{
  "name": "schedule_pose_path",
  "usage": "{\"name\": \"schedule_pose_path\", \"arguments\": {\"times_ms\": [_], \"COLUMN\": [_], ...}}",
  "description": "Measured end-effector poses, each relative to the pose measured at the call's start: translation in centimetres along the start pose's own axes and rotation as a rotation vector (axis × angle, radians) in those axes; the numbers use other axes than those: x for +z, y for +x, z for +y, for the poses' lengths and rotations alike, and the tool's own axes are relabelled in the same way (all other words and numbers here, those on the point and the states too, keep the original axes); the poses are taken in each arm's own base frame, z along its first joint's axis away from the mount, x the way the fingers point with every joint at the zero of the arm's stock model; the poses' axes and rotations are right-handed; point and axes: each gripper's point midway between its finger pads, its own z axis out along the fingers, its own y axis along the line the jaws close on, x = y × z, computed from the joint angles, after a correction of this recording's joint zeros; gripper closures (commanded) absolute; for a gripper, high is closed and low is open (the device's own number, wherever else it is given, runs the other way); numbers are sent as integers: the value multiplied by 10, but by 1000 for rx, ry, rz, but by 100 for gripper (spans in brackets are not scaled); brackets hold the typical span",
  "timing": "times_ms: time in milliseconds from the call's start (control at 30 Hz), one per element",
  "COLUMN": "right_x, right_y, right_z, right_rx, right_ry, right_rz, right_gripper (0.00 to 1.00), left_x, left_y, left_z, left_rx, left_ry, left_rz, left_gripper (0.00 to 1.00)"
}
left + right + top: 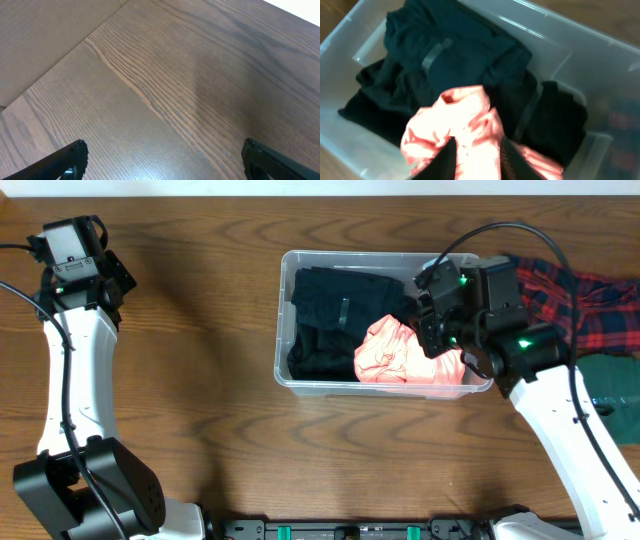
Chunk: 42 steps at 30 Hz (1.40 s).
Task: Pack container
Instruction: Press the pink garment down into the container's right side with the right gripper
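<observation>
Our right gripper is empty above the pink garment in the container. Our left gripper hangs open, well apart.

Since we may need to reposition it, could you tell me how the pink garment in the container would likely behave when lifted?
Probably floppy: the pink garment bunches in soft folds where it lies in the container. Likely light, as the cloth looks thin and crumpled. Its sheen suggests it might slip from the grip.
</observation>
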Motion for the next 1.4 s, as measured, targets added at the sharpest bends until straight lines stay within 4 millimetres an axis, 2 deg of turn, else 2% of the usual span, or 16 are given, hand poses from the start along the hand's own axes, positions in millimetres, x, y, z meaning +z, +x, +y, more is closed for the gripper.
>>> {"name": "schedule_pose_path", "arguments": {"times_ms": [233, 433, 633, 967, 1100, 1300, 1400], "right_x": [6, 23, 51, 108, 124, 129, 129], "right_y": [28, 39, 55, 88, 104, 106, 106], "right_z": [1, -1, 0, 25, 28, 28, 28], "right_rx": [136, 212, 238, 186, 182, 183, 181], "right_ry": [-2, 3, 0, -38, -39, -39, -39], "right_rz": [122, 186, 275, 423, 482, 495, 495], "right_gripper": [96, 99, 98, 94, 94, 93, 99], "left_x": [0, 0, 0, 0, 0, 0, 0], "left_y": [0, 0, 0, 0, 0, 0, 0], "left_z": [0, 0, 0, 0, 0, 0, 0], "left_rx": [0, 0, 0, 0, 0, 0, 0], "left_ry": [0, 0, 0, 0, 0, 0, 0], "left_rz": [0, 0, 0, 0, 0, 0, 0], "left_gripper": [2, 2, 2, 2, 2, 2, 2]}}
